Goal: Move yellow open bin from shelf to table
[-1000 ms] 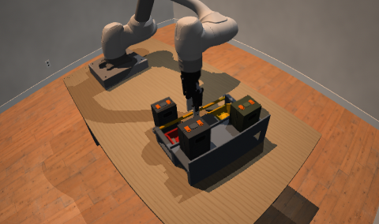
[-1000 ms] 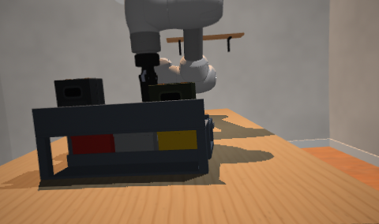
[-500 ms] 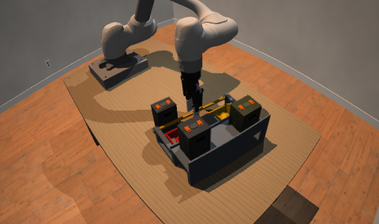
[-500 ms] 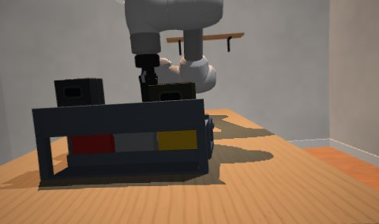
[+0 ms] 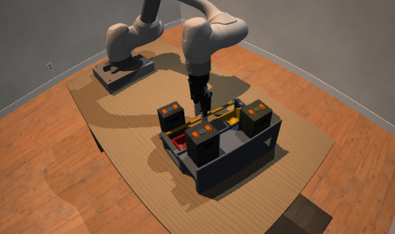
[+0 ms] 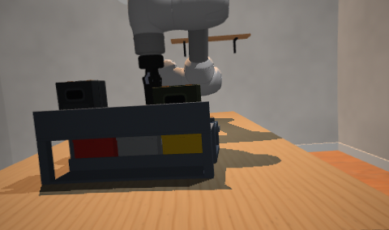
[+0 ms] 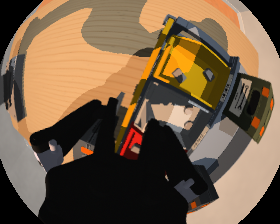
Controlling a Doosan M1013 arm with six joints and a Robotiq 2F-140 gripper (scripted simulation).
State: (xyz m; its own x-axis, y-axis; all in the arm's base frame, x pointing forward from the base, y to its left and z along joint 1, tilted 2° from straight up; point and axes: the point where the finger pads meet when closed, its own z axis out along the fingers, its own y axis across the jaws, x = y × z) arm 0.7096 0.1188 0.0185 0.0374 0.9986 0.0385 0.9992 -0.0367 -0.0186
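The yellow open bin (image 5: 233, 119) sits at one end of the dark shelf (image 5: 234, 153). From the other side it shows as a yellow panel (image 6: 181, 143) beside a grey bin (image 6: 138, 146) and a red bin (image 6: 96, 147). In the wrist view the yellow bin (image 7: 193, 72) lies ahead with small parts inside. My gripper (image 5: 205, 110) hangs upright just above the shelf's open side, over a thin yellow bar (image 5: 196, 120), between the middle of the shelf and the yellow bin. Its fingers stand partly apart with nothing held between them.
Three dark boxes with orange clips stand on or by the shelf top: one at the left (image 5: 171, 115), one in the middle (image 5: 202, 142), an olive one (image 5: 256, 117) above the yellow bin. The robot base (image 5: 122, 72) is at the table's far end.
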